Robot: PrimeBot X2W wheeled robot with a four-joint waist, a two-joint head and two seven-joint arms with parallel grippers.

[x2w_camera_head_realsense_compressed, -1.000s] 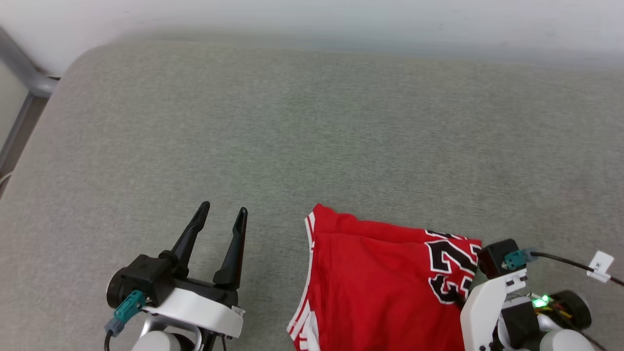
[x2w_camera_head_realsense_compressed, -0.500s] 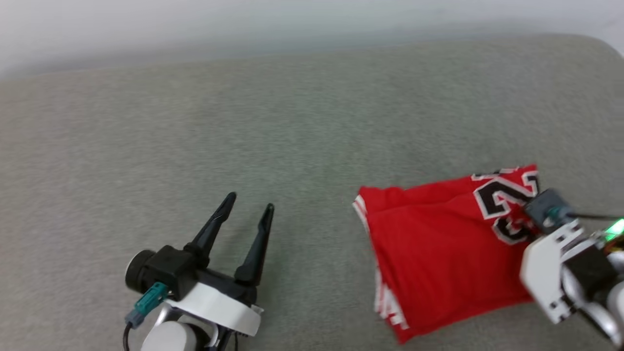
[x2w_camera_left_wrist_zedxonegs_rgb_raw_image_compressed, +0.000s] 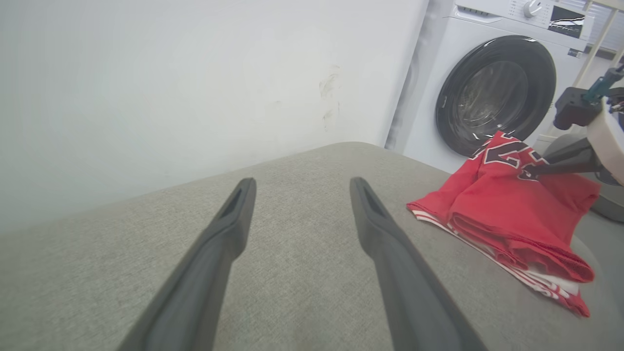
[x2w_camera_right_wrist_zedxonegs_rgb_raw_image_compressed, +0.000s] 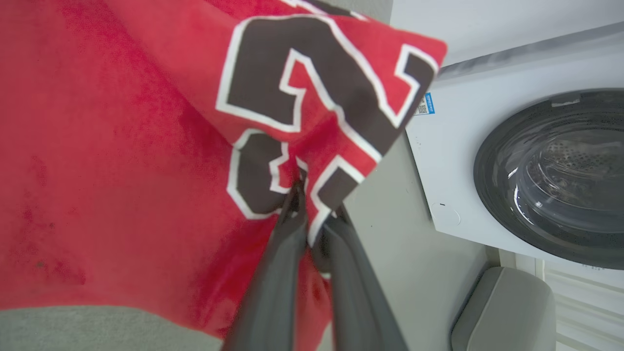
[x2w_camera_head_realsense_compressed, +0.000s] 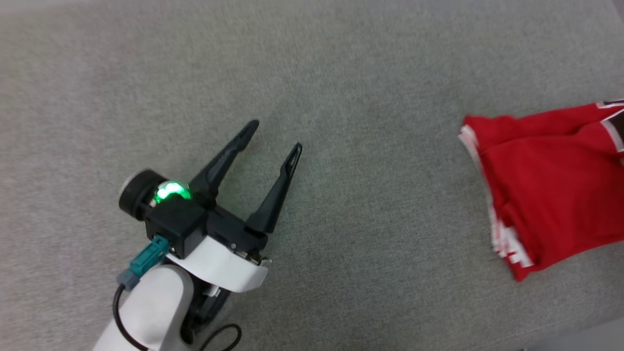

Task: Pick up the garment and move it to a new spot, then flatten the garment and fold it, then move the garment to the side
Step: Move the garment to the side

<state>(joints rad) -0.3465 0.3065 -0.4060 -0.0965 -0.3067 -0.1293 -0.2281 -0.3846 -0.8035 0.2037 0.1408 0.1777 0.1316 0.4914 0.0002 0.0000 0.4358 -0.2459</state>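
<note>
meanwhile right claw [x2w_camera_right_wrist_zedxonegs_rgb_raw_image_compressed: 304, 204] pinches garment [x2w_camera_right_wrist_zedxonegs_rgb_raw_image_compressed: 122, 161].

Matt red cloth garment [x2w_camera_head_realsense_compressed: 551, 190] — woven grey surface [x2w_camera_head_realsense_compressed: 341, 87]

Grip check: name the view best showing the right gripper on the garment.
Right wrist view: the right gripper pinches the garment at its print. Left wrist view shows that small; head view, the garment's striped end.

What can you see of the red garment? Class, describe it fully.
The garment is soft red knit cloth, folded into a layered bundle, with red-and-white striped trim along one edge and a black number outlined in white. It lies on the grey fabric surface, near its right end. The right tool is shut on the printed corner, holding that corner raised.
</note>
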